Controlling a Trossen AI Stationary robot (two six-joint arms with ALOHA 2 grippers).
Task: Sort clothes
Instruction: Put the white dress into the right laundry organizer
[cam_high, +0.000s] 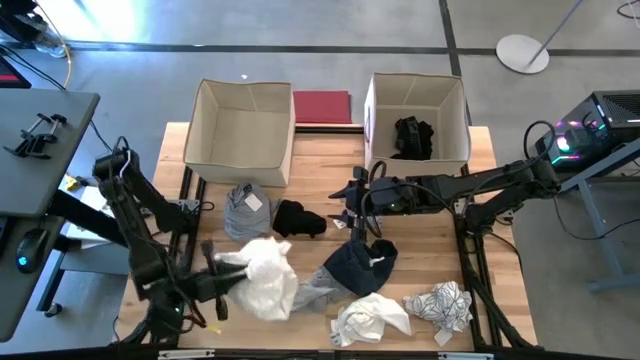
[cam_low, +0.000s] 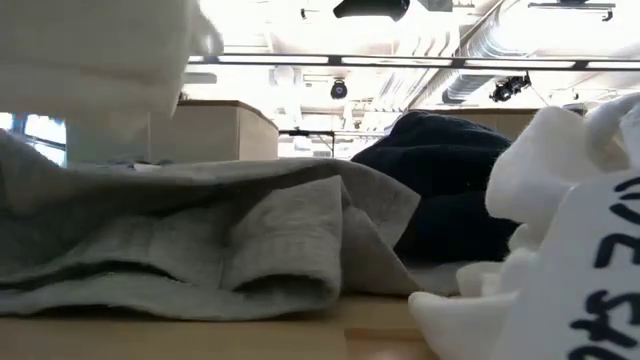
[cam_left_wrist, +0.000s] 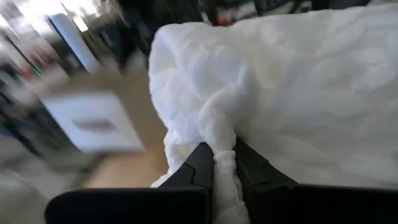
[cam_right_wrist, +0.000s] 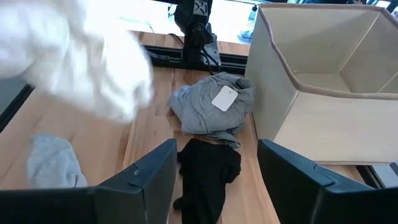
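Two fingers of the left gripper (cam_left_wrist: 224, 163) pinch a white garment (cam_left_wrist: 286, 93) tight. Right gripper (cam_right_wrist: 214, 168) hangs open and empty, a black garment (cam_right_wrist: 208, 171) ahead of it.

White garment (cam_left_wrist: 298, 93) is bunching into a twisted fold between the left fingers (cam_left_wrist: 199, 163); grey tagged garment (cam_right_wrist: 211, 109) and black one (cam_right_wrist: 205, 171) are lying ahead of the right fingers (cam_right_wrist: 146, 171).

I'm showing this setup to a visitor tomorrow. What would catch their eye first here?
Probably the left gripper, shut on a big white garment at the table's front left. Next, the clothes strewn over the wooden table, and the two beige fabric boxes at the back: the left box looks empty, the right box holds a black garment.
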